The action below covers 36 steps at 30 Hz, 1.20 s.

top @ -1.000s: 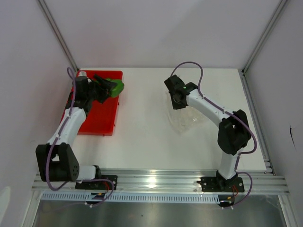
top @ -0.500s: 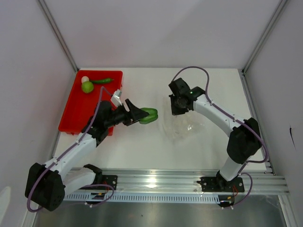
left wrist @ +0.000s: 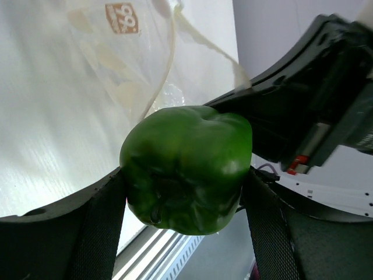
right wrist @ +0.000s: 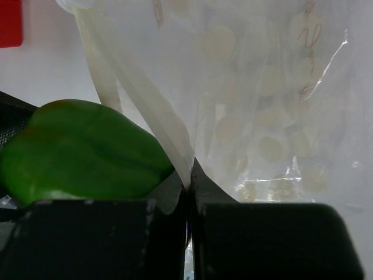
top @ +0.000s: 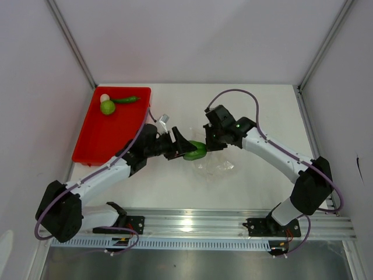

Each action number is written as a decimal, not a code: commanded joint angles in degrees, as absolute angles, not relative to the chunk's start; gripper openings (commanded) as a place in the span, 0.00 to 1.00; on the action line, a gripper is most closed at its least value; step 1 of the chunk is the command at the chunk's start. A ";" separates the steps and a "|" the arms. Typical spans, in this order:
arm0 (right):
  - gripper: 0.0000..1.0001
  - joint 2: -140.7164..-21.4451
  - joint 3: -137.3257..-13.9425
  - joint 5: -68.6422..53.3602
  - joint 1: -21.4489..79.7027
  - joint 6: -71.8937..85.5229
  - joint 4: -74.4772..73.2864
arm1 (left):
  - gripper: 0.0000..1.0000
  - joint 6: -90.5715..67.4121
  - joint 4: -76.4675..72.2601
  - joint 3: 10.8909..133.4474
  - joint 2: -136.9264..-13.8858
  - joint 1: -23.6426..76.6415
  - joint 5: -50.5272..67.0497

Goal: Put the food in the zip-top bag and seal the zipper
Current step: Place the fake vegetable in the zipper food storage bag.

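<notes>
My left gripper [top: 187, 150] is shut on a green bell pepper [top: 195, 151], which fills the left wrist view [left wrist: 186, 166] and sits at the mouth of the clear zip-top bag [top: 217, 165]. My right gripper [top: 211, 142] is shut on the bag's mouth edge with the zipper strip [right wrist: 175, 140] and holds it up. The pepper shows just left of that strip in the right wrist view [right wrist: 81, 151]. A lime-green ball [top: 107, 107], a small white ball [top: 104, 98] and a dark green stemmed pepper [top: 126, 100] lie on the red tray [top: 111, 137].
The red tray stands at the table's far left, against the left wall. The bag [left wrist: 116, 64] has pale round prints and a small orange label [left wrist: 122, 18]. A metal rail [top: 192, 221] runs along the near edge.
My left arm has carried the green pepper from the tray rightward to the bag's mouth. My right gripper has pulled the bag's edge left and nearer, toward the pepper.
</notes>
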<state>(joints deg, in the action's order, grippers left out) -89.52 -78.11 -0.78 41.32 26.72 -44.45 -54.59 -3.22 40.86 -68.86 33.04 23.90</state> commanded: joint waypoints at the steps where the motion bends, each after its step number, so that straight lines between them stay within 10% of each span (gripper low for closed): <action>1: 0.00 -86.92 -77.96 -2.46 42.01 28.74 -42.19 | 0.62 -52.91 -1.23 43.24 -69.43 35.33 20.13; 22: 0.00 -86.40 -79.98 -10.54 43.07 33.66 -37.79 | 0.61 -42.10 20.12 58.00 -74.35 50.10 -9.66; 36: 0.00 -85.61 -79.89 -10.73 43.68 34.01 -38.85 | 0.63 -41.57 15.05 61.27 -78.23 50.27 -6.07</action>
<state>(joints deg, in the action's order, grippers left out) -87.99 -78.02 -6.24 42.50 32.47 -39.83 -41.39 27.46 62.15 -81.54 49.87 -10.11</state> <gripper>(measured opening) 0.003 0.746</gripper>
